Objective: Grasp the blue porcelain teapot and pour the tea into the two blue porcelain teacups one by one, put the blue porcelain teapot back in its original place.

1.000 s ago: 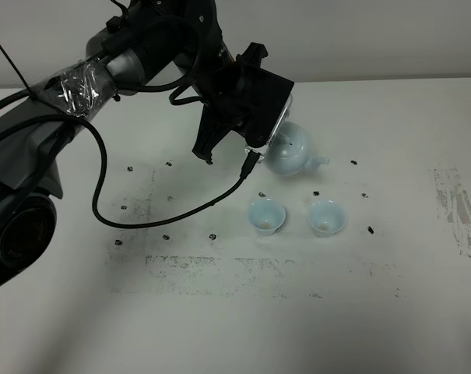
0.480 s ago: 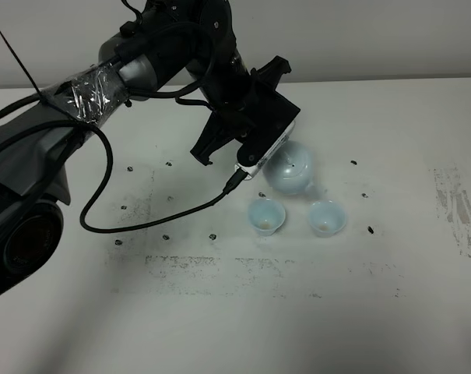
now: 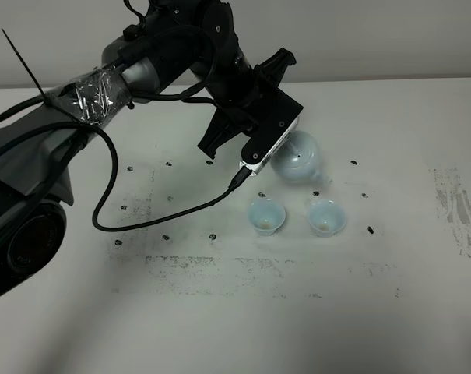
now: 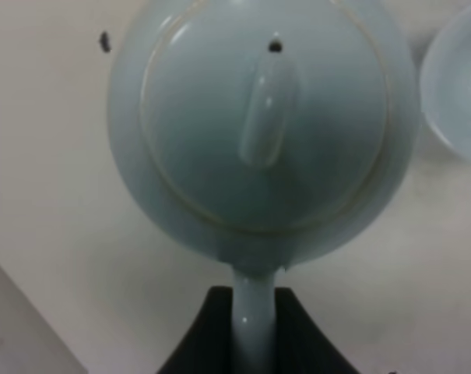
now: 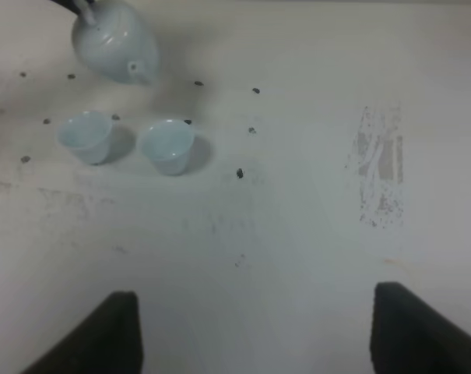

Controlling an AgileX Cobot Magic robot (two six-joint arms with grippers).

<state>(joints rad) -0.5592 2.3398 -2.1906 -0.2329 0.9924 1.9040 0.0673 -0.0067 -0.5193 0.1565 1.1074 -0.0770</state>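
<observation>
The pale blue teapot (image 3: 299,158) is just behind the two teacups, with my left gripper (image 3: 272,152) shut on its loop handle. In the left wrist view I look down on the lid of the teapot (image 4: 266,117), and the handle runs between the dark fingers (image 4: 208,339) of the left gripper (image 4: 254,315). The left cup (image 3: 266,215) and right cup (image 3: 326,217) stand upright side by side. The right wrist view shows the teapot (image 5: 114,43) tilted, spout toward the cups (image 5: 87,136) (image 5: 166,146). My right gripper (image 5: 254,335) hangs open, far from them.
The white table (image 3: 391,312) carries small black dots around the cups and scuffed grey patches, one at the right (image 3: 453,206). A black cable (image 3: 110,210) loops from the left arm over the table's left half.
The left gripper dipped the teapot's spout toward the right cup, then lifted it slightly back and away. The cups have not moved.
</observation>
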